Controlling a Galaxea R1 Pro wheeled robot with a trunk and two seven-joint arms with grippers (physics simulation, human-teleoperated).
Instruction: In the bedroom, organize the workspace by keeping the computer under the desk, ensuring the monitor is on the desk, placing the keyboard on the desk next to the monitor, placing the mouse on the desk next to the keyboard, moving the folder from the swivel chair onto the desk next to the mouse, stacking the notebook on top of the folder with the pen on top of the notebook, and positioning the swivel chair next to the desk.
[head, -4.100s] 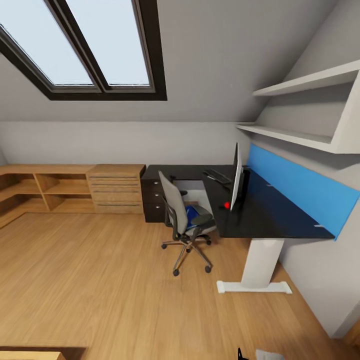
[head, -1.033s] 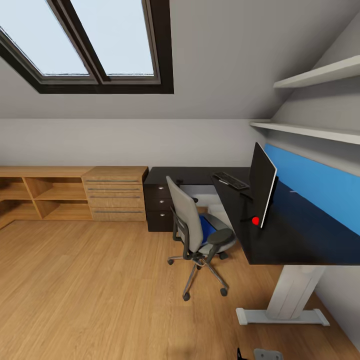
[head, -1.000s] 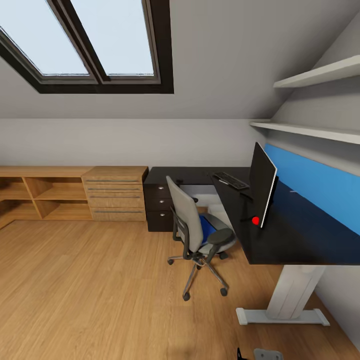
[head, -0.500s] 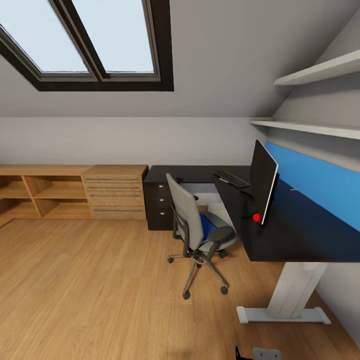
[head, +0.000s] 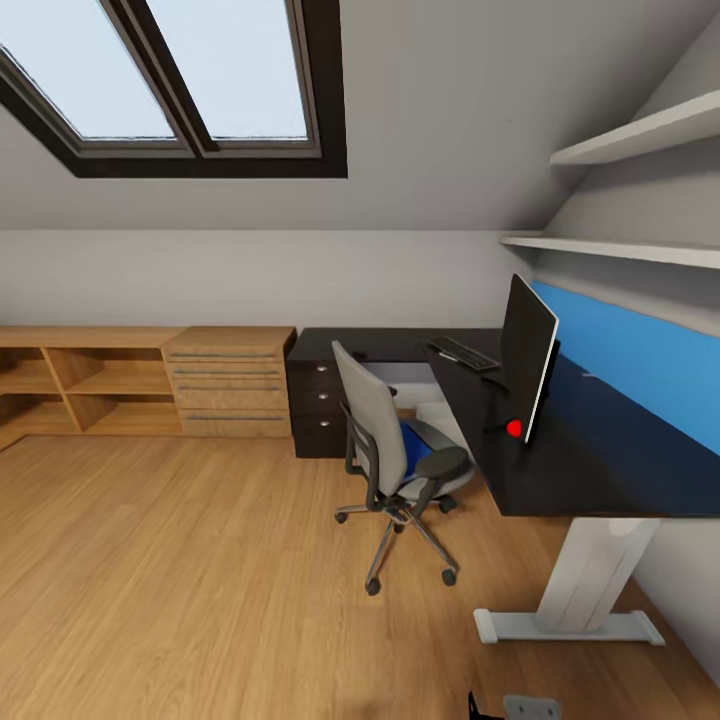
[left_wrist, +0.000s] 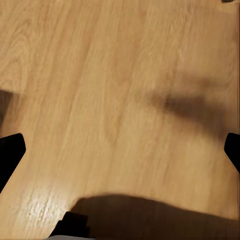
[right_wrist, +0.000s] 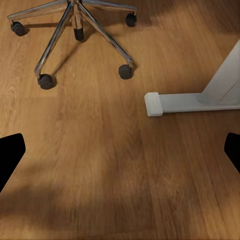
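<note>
We risk clipping the desk or nudging the swivel chair and sliding the folder off its seat. Both claws spread open over bare floor. Most of the folder is hidden; monitor and keyboard sit on the desk.

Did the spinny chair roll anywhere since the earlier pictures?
No. The swivel chair sits at the same spot beside the desk and its black drawers. The small shift in the picture is the camera moving, not the chair.
</note>
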